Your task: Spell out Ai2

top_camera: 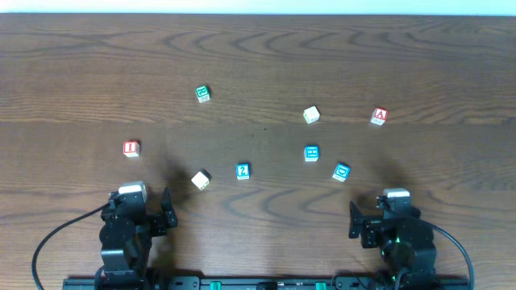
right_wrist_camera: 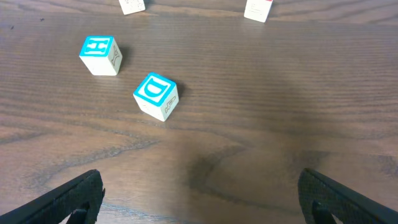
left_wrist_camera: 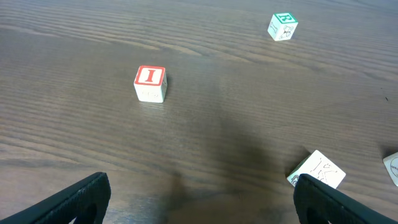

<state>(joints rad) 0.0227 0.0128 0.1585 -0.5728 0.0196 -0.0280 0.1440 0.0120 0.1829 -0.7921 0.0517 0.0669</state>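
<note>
Letter blocks lie scattered on the wooden table. A red "I" block (top_camera: 131, 148) (left_wrist_camera: 150, 83) sits at the left. A red "A" block (top_camera: 380, 116) (right_wrist_camera: 259, 9) sits at the right. A blue "2" block (top_camera: 243, 171) lies near the middle. My left gripper (top_camera: 137, 211) (left_wrist_camera: 200, 202) is open and empty at the front left. My right gripper (top_camera: 385, 217) (right_wrist_camera: 202, 199) is open and empty at the front right.
A green block (top_camera: 202, 93) (left_wrist_camera: 282, 27) lies at the back. A white block (top_camera: 201, 179) (left_wrist_camera: 317, 170) lies by the left gripper's right finger. Another white block (top_camera: 311, 114) lies mid-right. Two blue blocks, an "H" (top_camera: 311, 153) (right_wrist_camera: 100, 55) and a "D" (top_camera: 341, 171) (right_wrist_camera: 156, 96), lie ahead of the right gripper.
</note>
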